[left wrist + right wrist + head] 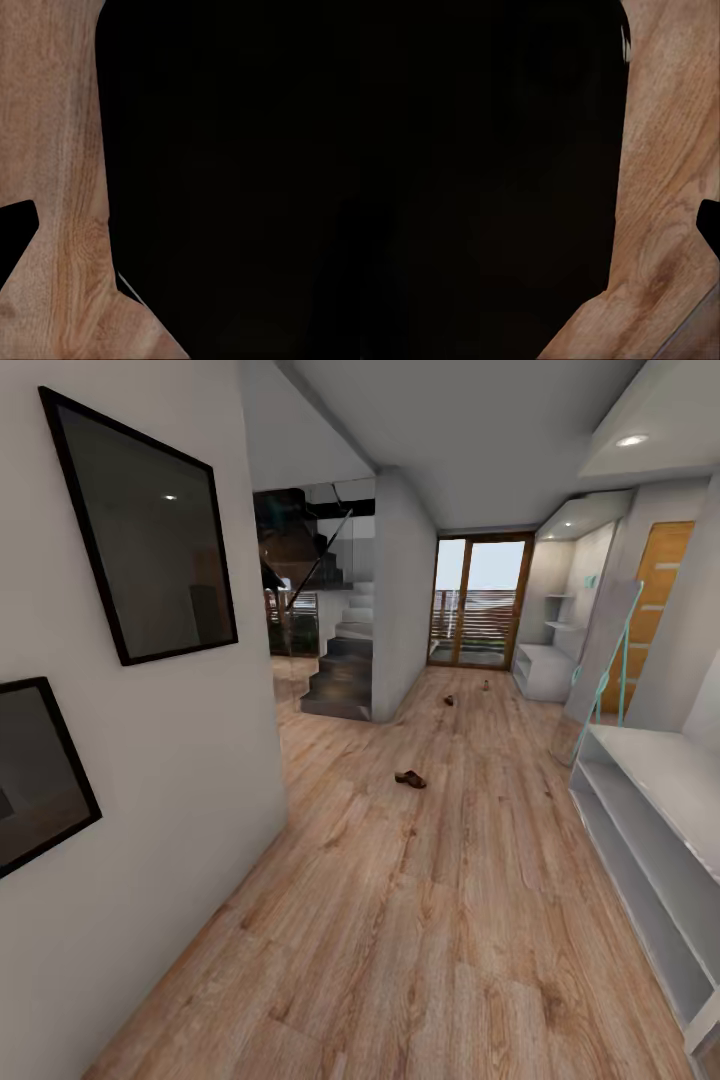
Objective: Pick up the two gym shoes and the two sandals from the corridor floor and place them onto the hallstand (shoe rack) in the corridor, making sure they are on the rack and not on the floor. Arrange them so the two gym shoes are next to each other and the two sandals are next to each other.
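Your fingers can't be read: both wrist views are mostly a black mass with strips of wood floor [64,225] beside it, so you cannot tell whether either pair is spread or pressed together. In the head view, going left to right, you have two dark framed pictures [140,525] on the near left wall, then a dark staircase [335,660] behind it. One sandal [410,779] lies on the floor near the corridor's middle, well apart from everything else. Farther down, near the glass door [480,600], lie two small things: a dark brown one [449,700], probably the second sandal, and a paler one [486,684] too small to name. The hallstand [548,660] stands by the right wall at the far end. A white unit with open shelves under its top runs along the near right edge.
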Tool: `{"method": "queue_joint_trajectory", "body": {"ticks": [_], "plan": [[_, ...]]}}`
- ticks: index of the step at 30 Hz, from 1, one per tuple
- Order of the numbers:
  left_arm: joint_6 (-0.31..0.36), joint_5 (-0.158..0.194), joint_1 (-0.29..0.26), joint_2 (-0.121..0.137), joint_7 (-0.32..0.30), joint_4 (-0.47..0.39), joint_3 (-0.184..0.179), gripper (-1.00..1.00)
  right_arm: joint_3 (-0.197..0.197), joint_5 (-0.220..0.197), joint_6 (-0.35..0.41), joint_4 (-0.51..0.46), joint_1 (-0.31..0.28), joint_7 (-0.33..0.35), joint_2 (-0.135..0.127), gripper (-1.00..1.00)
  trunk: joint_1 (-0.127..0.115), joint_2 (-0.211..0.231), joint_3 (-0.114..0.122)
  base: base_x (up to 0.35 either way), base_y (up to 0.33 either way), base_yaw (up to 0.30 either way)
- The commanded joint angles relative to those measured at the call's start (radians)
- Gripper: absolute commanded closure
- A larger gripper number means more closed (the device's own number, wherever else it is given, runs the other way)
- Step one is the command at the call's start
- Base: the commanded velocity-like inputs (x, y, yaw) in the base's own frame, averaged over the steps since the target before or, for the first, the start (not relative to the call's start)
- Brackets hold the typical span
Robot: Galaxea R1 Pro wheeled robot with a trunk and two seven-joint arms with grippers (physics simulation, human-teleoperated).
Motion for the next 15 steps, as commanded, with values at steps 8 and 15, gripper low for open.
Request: {"method": "queue_joint_trajectory", "body": {"ticks": [8,15], "plan": [[-0.014,0.001,-0.046,0.001,0.002,-0.046,0.002,-1.00,-0.006,-0.003,-0.002,-0.045,-0.002,0.008,-0.004,-1.00,0.000,0.000,0.000,0.000,0.000,0.000],[-0.024,0.008,-0.087,0.041,-0.001,-0.085,0.011,-1.00,-0.011,-0.003,-0.002,-0.085,-0.002,0.006,-0.003,-1.00,0.000,0.000,0.000,0.000,0.000,0.000]]}}
